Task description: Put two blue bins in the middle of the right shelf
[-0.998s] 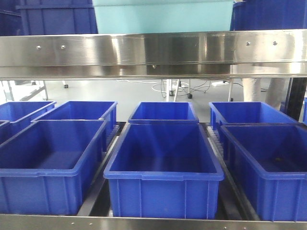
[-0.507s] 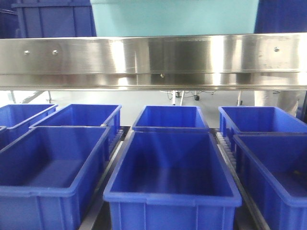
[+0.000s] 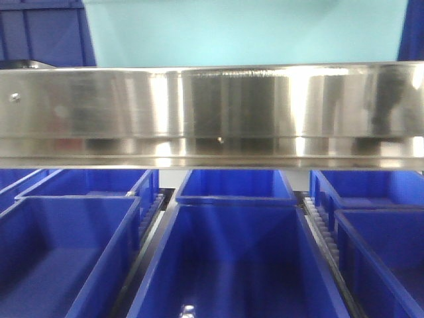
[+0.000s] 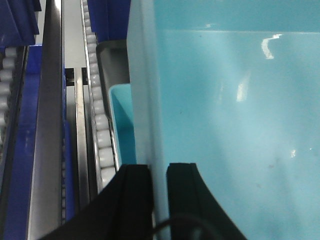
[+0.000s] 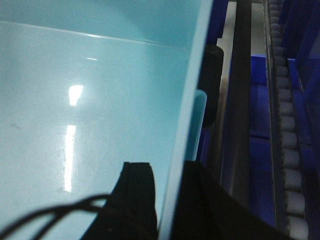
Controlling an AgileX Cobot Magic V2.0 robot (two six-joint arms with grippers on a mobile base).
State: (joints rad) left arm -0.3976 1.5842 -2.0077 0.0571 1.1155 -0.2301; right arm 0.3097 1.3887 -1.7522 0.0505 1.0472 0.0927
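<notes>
Turquoise bin shows above the front rail of the right shelf; our left hand and right hand each clamp its wall.

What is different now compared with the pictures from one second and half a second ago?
The front view has come closer: the steel shelf rail and the pale blue bin above it fill more of the picture. The dark blue crates keep their rows. The left end effector and the right end effector clamp the bin's walls now.
</notes>
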